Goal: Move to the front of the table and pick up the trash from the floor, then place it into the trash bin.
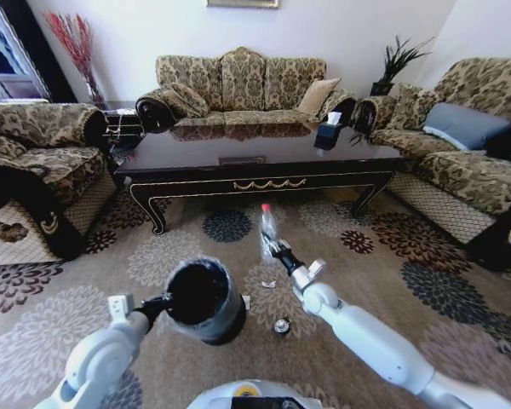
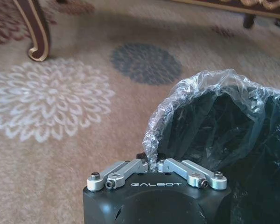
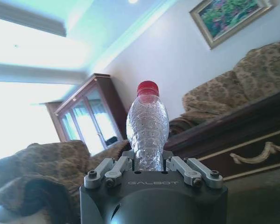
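A: Closest in, low on the left: left gripper (image 1: pixel 157 305), clamped on the rim of the trash bin (image 1: pixel 206 302).

B: Clamped on what exactly?

A: On the bin's left wall and the crinkled clear liner (image 2: pixel 200 88) folded over it. In the left wrist view, fingers drawn together over the plastic at the rim, left gripper (image 2: pixel 153 164) right against the trash bin (image 2: pixel 224 135). Black bucket tipped, mouth turned up towards the head camera.

B: And the other side?

A: Right gripper (image 1: pixel 277 249) stretched forward over the carpet (image 1: pixel 366 281), pinching the base of a clear plastic bottle (image 1: pixel 268 226). Held upright, red cap (image 3: pixel 148 87) on top. Seen from the right wrist: right gripper (image 3: pixel 149 163) closed around the bottom of the plastic bottle (image 3: pixel 147 130), ribbed body rising straight between the fingers.

B: Bottle relative to the bin?

A: Beyond it and to its right, apart from it, between the bin and the coffee table (image 1: pixel 255 158).

B: Anything lying on the floor?

A: A tiny white scrap (image 1: pixel 269 285) under the right forearm, just beside the bin. Nearer the robot, a small round dark object (image 1: pixel 281 326), close to the bin's right side. Both loose on a flower medallion.

B: On the table?

A: A dark tissue box (image 1: pixel 328 132) near its far right corner, white tissue sticking up.
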